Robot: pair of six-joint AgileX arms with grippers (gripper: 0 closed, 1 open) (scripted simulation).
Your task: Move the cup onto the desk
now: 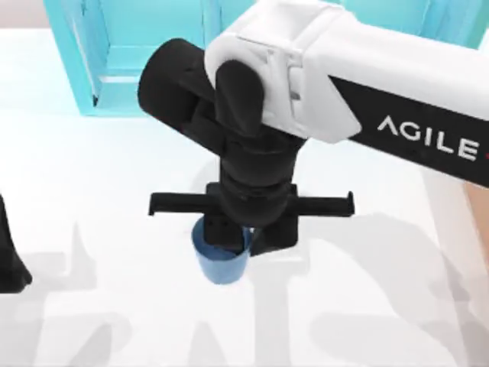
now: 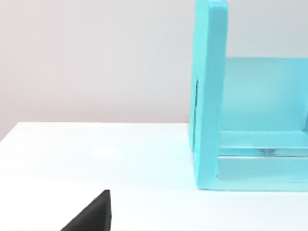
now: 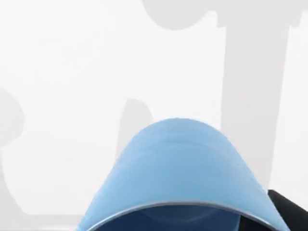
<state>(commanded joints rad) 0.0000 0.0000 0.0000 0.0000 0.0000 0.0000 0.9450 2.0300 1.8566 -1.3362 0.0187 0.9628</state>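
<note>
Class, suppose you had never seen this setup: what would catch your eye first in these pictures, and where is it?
First comes the big white-and-black right arm reaching across the middle of the top view, its right gripper closed on the rim of the small blue cup over the white desk. Next is the turquoise shelf unit along the far edge. The left arm sits parked at the table's left edge.

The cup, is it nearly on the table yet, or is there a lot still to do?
Nearly there. The cup is already out of the turquoise shelf and over the white desk. The right gripper is at its rim, apparently gripping it; whether the cup's base touches the desk is unclear. What's left seems to be letting go and pulling away. The left arm sits parked at the table's left edge.
</note>
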